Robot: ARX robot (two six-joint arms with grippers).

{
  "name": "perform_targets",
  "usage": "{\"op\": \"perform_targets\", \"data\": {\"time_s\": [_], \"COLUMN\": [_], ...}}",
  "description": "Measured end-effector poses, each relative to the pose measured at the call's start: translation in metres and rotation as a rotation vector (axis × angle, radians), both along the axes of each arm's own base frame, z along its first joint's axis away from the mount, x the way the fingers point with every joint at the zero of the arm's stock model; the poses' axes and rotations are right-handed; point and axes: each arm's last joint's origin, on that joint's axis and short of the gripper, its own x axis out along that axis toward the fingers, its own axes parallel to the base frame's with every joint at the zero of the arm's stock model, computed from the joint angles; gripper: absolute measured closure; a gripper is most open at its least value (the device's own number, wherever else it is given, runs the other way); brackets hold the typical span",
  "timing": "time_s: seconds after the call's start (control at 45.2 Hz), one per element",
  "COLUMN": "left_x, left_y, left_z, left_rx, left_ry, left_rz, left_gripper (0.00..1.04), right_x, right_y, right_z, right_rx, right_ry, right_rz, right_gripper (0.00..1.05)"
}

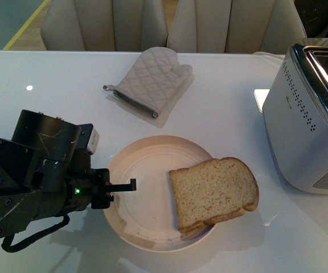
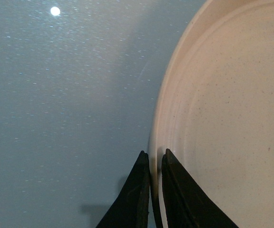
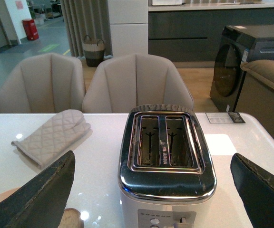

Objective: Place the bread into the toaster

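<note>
Front view: bread (image 1: 212,192) lies across plate (image 1: 152,153) from left fingers (image 1: 123,186) clamping its rim; right fingers (image 3: 37,194) out of view.

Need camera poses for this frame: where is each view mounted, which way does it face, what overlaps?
Front: on the body between the arms, looking down at the table; plate, bread, oven mitt, toaster; left arm and left gripper show lower left.
Left wrist: looks along its fingers, closed on the plate rim.
Right wrist: faces the toaster's slots and chairs beyond; right gripper open, a finger at each side.
Shared: front and right wrist both see toaster and oven mitt; front and left wrist, the plate.
</note>
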Motion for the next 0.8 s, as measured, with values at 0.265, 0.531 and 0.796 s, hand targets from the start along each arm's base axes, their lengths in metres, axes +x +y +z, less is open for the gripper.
{"op": "perform_targets", "data": {"time_s": [0.265, 0.531, 0.796], "left_x": [-0.002, 0.005, -0.028], "left_y": [-0.002, 0.047, 0.112], "left_z": [0.001, 0.054, 0.172], "left_rx": [0.005, -0.1, -0.222], "left_ry": [0.002, -0.14, -0.467], "left_rz": [0.033, 0.259, 0.455], "left_gripper": [0.7, 0.29, 0.07], "right_x": [0.0, 0.0, 0.0], "right_y": [0.0, 0.0, 0.0], "right_z": [0.0, 0.0, 0.0], "right_rx": [0.0, 0.0, 0.0], "right_ry": [0.0, 0.0, 0.0], "right_rz": [0.0, 0.0, 0.0], "right_gripper": [0.09, 0.09, 0.09]}}
